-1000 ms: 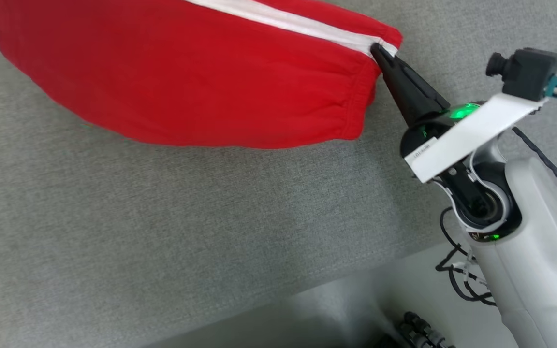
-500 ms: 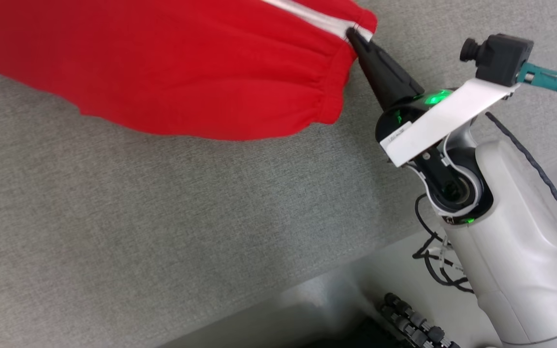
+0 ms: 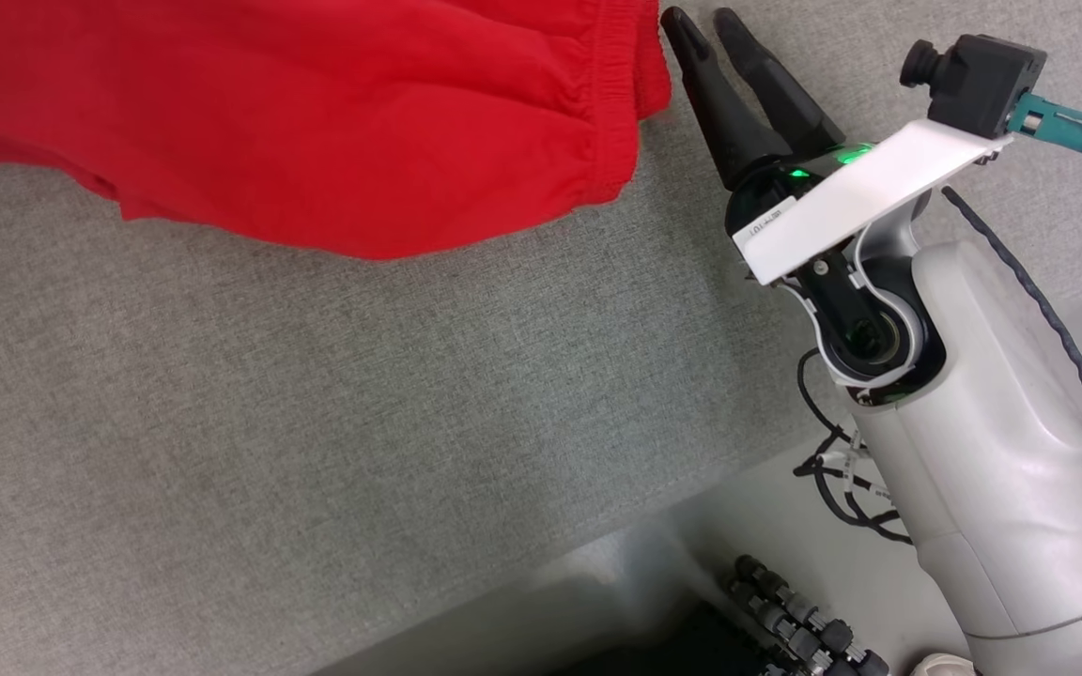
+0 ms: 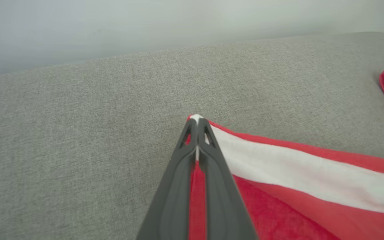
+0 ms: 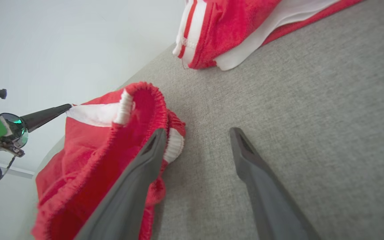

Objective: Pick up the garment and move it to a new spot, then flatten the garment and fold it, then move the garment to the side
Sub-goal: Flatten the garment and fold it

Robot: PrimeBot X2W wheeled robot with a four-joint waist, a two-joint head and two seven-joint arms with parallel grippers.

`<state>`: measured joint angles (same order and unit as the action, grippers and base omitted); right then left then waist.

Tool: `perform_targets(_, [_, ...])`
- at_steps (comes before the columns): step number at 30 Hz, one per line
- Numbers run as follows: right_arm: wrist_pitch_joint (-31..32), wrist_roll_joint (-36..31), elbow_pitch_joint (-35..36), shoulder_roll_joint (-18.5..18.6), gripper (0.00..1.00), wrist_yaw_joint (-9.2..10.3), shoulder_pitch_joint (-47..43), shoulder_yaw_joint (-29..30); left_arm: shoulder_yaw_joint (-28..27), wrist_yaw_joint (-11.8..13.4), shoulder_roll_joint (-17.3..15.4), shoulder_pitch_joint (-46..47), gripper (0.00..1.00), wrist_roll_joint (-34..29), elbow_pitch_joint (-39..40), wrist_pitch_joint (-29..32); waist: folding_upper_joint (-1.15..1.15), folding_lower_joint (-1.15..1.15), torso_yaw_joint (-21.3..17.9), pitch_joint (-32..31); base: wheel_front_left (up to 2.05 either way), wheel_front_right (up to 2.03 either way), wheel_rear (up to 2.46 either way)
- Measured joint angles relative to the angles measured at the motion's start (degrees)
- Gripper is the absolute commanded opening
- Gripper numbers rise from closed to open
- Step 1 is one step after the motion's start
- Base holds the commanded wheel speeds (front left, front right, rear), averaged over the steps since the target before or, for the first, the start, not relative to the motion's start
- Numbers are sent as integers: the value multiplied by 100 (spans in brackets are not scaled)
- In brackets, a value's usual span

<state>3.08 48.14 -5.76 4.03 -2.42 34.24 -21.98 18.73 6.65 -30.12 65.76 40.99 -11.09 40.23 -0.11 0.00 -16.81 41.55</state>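
The garment (image 3: 316, 122), red with one white stripe, lies on the grey fabric surface (image 3: 316, 422), at about 11 o'clock in the head view. Its gathered elastic edge is just beside the right gripper (image 3: 699, 23), at that gripper's 9 o'clock; whether the nearer finger touches the cloth I cannot tell. The two dark fingers of the right gripper stand well apart, and between them is only bare grey surface, so it holds nothing. In the left wrist view the left gripper (image 4: 197, 124) has its two fingers pressed together on a corner of the garment, where the white stripe ends, and the cloth runs away from it toward 4 o'clock. In the right wrist view this pinched corner is at 9 o'clock. I count two grippers, one closed on cloth and one empty. I count also two red pieces: the garment, and a second red and white cloth (image 5: 232, 30) at 12 o'clock in the right wrist view, apart from the first
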Motion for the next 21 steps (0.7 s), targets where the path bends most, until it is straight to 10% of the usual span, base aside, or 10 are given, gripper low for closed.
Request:
perform_targets(2, [-4, -18, -47, -2, 100, 0, 53, -8, 16, 0, 0, 25, 8, -19, -110, -1, 0, 0, 7, 3, 0, 0, 0])
perform_targets(4, [-49, -20, -85, -4, 100, 0, 84, -19, 20, -1, 7, 52, 93, -46, -159, -93, 0, 0, 14, 2, 0, 0, 0])
perform_targets(5, [-54, -21, -104, -3, 100, -1, 90, -19, 20, -1, 21, 88, 100, -47, -177, -127, 0, 0, 18, -1, 0, 0, 0])
perform_targets(21, [-695, -318, -255, 164, 100, -60, -30, 110, -91, -312, 888, 175, 100, 408, -487, -989, 0, 0, 209, -358, 0, 0, 0])
